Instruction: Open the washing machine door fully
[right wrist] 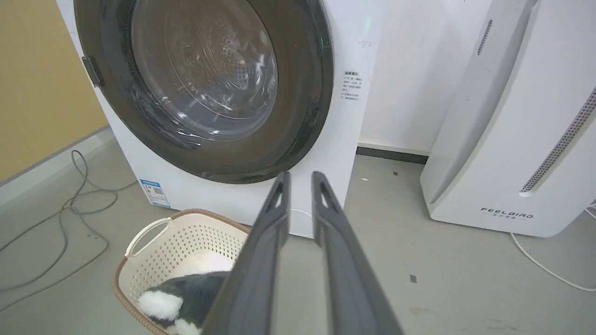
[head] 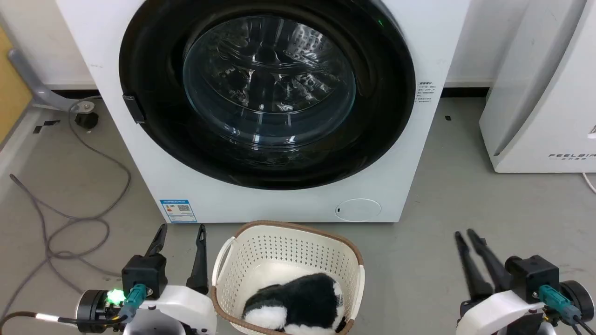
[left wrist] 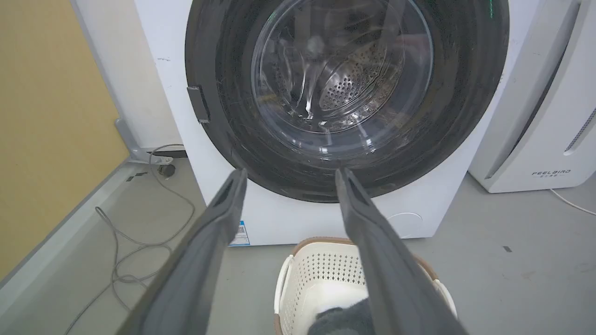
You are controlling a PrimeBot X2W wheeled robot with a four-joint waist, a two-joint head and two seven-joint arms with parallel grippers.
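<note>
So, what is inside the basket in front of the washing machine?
A black and white plush toy lies in the basket. The basket's pale floor shows behind the toy; anything under the toy is covered.

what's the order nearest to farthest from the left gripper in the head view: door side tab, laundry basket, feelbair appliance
1. laundry basket, just right of the left gripper
2. side tab, up ahead, slightly left
3. FEELBAIR appliance, far right

Washing machine door (head: 267, 93) shut, flush to front.
Glossy black disc, clear glass bowl centre, black tab (head: 134, 108) on left edge; white washing machine (head: 279, 204) upright, blue label (head: 178, 211) low left.
</note>
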